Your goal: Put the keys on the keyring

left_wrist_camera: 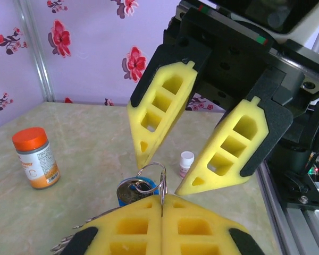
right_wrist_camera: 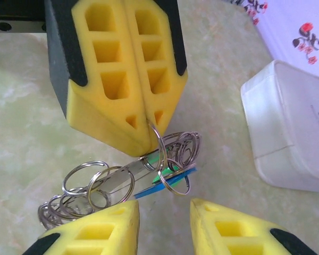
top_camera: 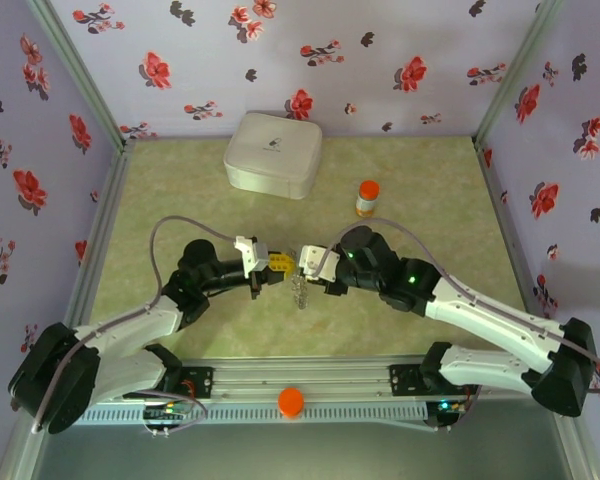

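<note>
Two grippers meet tip to tip at the centre of the overhead view, above the green marbled table point(top_camera: 180, 180). The left gripper point(top_camera: 283, 266) comes in from the left of the frame, the right gripper point(top_camera: 306, 263) from the right.

In the right wrist view the left gripper point(right_wrist_camera: 149, 139) hangs from the top of the frame with its yellow foam fingers pressed flat together. One silver wire ring sticks out from the seam at their tips, so it is pinching the keyring point(right_wrist_camera: 95, 183). The keyring is a floppy chain of linked silver rings that trails toward the lower left of that frame and hangs clear of the table. From above it shows as a small pale bunch point(top_camera: 299, 291) just under the two tips.

The blue-headed key point(right_wrist_camera: 167, 186) and the green-headed key point(right_wrist_camera: 162, 158) lie bunched among the rings just beneath the pinched one. Whether either is threaded on I cannot tell.

The right gripper point(right_wrist_camera: 164, 208) has its fingers spread at the bottom of the frame, with nothing between them, just short of the bunch.

A white rounded box point(top_camera: 273, 153) sits at the upper centre of the overhead view. An orange-capped bottle point(top_camera: 367, 197) stands to its lower right.
</note>
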Tool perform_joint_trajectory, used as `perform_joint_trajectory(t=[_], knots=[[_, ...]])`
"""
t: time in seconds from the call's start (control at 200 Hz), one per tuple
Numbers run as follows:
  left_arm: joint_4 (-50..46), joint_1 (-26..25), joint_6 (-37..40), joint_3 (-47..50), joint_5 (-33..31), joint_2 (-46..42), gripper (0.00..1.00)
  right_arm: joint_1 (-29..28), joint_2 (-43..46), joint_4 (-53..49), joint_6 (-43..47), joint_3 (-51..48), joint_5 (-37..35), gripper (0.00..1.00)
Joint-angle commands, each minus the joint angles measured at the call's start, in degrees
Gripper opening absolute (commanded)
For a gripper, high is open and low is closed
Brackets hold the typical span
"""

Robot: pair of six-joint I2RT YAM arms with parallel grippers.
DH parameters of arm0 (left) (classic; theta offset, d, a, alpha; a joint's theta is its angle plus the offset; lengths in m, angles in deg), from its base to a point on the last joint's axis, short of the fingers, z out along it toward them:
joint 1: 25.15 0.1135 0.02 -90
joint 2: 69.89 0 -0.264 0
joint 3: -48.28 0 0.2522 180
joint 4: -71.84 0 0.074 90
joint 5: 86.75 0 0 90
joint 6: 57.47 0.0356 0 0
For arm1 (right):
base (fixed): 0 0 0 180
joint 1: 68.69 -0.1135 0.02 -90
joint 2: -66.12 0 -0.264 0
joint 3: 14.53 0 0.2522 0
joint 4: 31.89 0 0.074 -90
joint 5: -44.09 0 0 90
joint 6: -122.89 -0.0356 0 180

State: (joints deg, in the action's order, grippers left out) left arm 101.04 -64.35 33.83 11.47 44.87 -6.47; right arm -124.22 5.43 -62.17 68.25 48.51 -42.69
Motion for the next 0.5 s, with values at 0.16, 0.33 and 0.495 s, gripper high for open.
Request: perform_joint_trajectory(t=[0.16, 0.33, 0.495], knots=[[6.2, 0.4, -4.7, 0.1, 2.3, 1.9, 0.00, -1.3, 4.3, 7.8, 7.9, -4.1, -4.2, 0.31], [6.0, 0.4, -4.7, 0.0, 2.8, 2.2, 0.00, -2.3, 4.1, 8.0, 10.7, -4.4, -3.8, 0.31], [5.9, 0.4, -4.8, -0.1, 3.2, 2.4, 0.00, -2.8, 2.8, 7.9, 12.0, -3.6, -4.0, 0.25]])
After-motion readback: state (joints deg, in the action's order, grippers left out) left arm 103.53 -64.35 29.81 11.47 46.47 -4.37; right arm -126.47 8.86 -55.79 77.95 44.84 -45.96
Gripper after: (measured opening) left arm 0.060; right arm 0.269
